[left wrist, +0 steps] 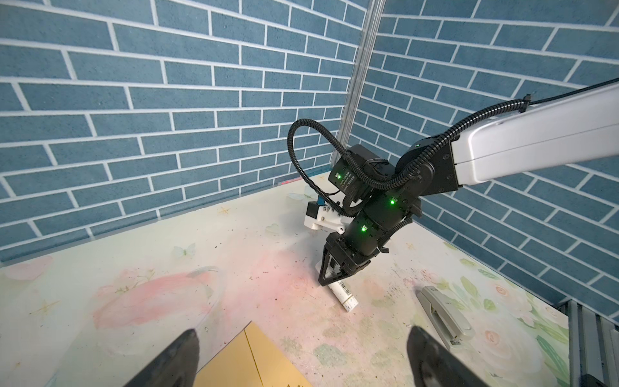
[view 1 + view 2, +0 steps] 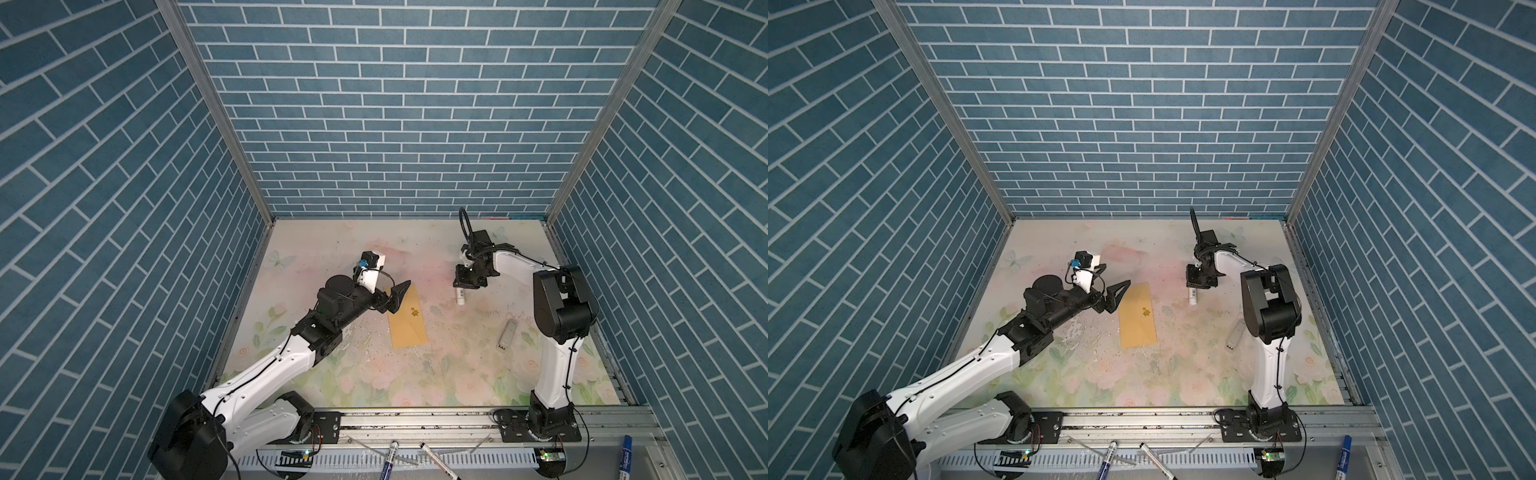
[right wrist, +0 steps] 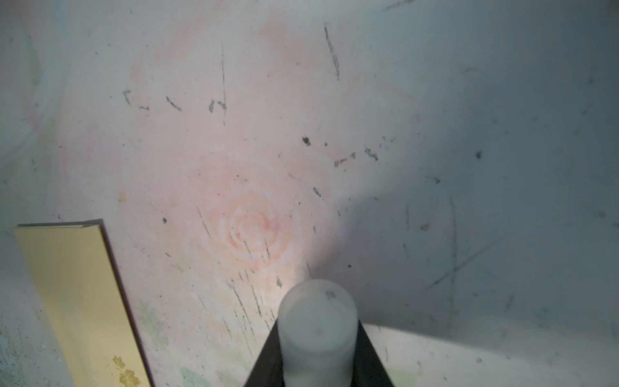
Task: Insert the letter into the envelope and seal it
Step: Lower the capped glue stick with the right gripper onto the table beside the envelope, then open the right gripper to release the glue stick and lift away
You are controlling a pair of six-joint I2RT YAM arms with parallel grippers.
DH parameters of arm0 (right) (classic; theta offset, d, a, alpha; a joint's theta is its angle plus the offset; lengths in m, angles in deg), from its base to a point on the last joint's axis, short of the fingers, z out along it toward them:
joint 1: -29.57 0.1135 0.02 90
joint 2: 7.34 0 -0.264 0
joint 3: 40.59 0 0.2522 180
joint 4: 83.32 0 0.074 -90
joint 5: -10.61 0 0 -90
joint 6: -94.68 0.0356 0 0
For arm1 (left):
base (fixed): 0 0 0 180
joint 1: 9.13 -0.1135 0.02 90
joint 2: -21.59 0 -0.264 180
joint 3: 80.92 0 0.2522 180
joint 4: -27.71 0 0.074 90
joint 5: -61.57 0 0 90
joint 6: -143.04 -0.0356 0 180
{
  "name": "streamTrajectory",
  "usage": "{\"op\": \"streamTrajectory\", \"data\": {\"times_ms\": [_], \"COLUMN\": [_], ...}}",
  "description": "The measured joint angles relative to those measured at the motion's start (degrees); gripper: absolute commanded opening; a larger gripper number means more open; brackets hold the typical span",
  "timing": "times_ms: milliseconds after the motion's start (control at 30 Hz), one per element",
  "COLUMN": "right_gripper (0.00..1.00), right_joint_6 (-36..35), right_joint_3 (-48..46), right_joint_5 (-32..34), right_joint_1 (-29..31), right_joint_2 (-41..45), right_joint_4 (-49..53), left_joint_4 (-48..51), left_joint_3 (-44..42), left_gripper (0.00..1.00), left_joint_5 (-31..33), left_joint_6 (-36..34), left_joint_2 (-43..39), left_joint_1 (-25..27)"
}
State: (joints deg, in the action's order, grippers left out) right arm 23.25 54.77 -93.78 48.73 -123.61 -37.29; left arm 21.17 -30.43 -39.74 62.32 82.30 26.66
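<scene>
Desk (image 2: 374, 382): floral print, scuffed.
Envelope (image 2: 409, 324): golden-tan, lying flat at mid-desk, emblem up. The letter is not in sight and is likely inside.
Left pincer (image 2: 399, 296): fingers wide apart and empty, over the envelope's far corner, apparently ready to pin it down.
Right pincer (image 1: 331, 276): clamped on the glue stick, well right of the envelope.
Stapler (image 2: 508, 334): grey, lying farther right of the envelope.
Glue stick (image 1: 346, 296): white, barcoded, slanted down toward the desk, presumably for sealing the flap.

On floral mat (image 2: 374, 386): grey stapler (image 2: 508, 334), nr white tube (image 2: 460, 297).
</scene>
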Motion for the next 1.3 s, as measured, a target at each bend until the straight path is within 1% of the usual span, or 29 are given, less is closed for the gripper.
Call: {"op": "streamTrajectory", "data": {"times_ms": [133, 367, 533, 1100, 1300], "right_gripper": [0.26, 0.36, 0.4, 0.47, 0.55], "right_joint_6": [0.7, 1.09, 1.18, 2.29, 2.73], "right_joint_3": [0.0, 0.2, 0.31, 0.37, 0.44], "right_joint_5": [-0.07, -0.31, -0.46, -1.79, -2.47], "right_joint_1": [-0.02, -0.11, -0.31, -0.48, -0.57], "right_joint_2": [-0.15, -0.76, -0.81, -0.83, -0.74], "right_joint_4": [0.02, 0.09, 0.02, -0.17, -0.39], "left_joint_4": [0.02, 0.02, 0.02, 0.02, 0.35], "left_joint_3": [-0.11, -0.11, -0.13, -0.13, -0.15], "left_gripper": [0.97, 0.97, 0.97, 0.97, 0.97], "left_joint_5": [0.13, 0.15, 0.15, 0.17, 1.7], "left_joint_6": [0.09, 0.13, 0.13, 0.15, 0.11], "left_joint_2": [-0.07, -0.39, -0.39, -0.39, -0.92], "left_joint_1": [-0.07, -0.22, -0.28, -0.42, -0.44]}}
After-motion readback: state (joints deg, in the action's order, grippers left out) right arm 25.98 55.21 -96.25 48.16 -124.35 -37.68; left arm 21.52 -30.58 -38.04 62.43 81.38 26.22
